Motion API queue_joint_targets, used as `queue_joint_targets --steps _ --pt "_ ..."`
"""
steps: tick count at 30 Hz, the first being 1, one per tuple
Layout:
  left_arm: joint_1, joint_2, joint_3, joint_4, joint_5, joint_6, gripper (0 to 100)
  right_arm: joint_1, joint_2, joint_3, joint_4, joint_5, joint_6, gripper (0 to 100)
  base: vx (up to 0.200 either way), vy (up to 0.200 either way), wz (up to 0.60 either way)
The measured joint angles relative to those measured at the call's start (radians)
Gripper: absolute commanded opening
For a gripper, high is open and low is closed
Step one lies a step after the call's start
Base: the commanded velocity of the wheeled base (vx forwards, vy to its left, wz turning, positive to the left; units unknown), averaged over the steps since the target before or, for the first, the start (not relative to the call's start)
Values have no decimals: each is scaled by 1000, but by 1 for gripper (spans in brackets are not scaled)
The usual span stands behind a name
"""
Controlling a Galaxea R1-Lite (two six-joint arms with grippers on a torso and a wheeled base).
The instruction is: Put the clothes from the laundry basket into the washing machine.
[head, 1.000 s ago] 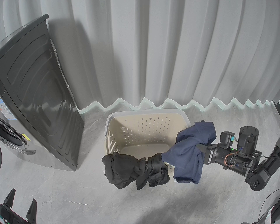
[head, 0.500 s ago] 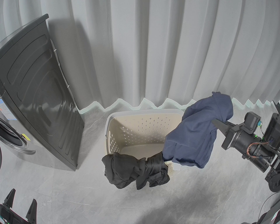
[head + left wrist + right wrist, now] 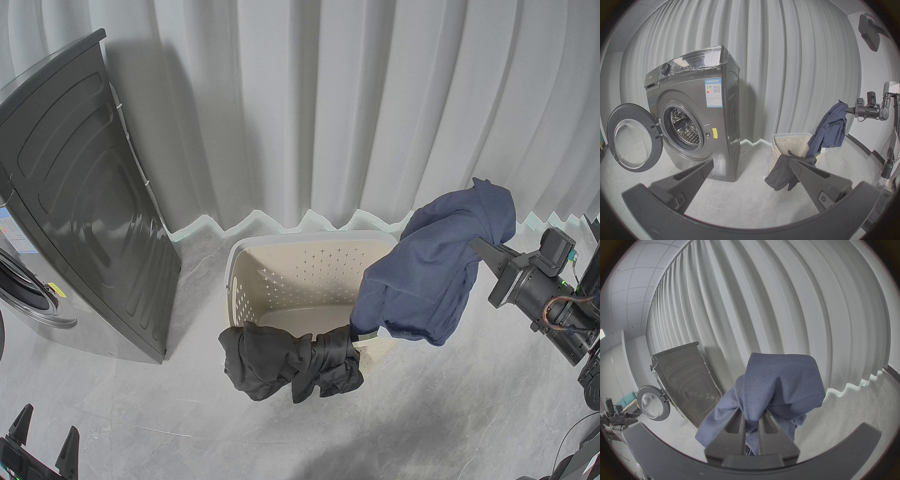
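The right gripper [image 3: 478, 241] was clamped on a navy garment [image 3: 431, 269]. The soft, creased cloth bunched over its tips and drooped below them to the laundry basket [image 3: 312, 238] rim. The left gripper [image 3: 44, 429] stood spread, holding nothing.

White pleated curtain [image 3: 312, 106] covers the upper half of the frame, hem meeting the ground mid-frame (wavy edge, pale greenish glow). Light grey marbled floor [image 3: 187, 400] across lower half. Grid-tiled ceiling [image 3: 628, 268].
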Motion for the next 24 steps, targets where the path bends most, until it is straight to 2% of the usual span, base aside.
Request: queue_joint_targets --steps 3,12,24 --pt "0 0 0 0 0 1 100 1 0 -7 -1 0 0 0 -200 0 0" --pt "0 0 0 0 0 0 100 3 -9 -5 -7 3 1 0 0 0 0" --pt "0 0 0 0 0 1 100 21 -14 -4 -13 0 1 0 0 200 0"
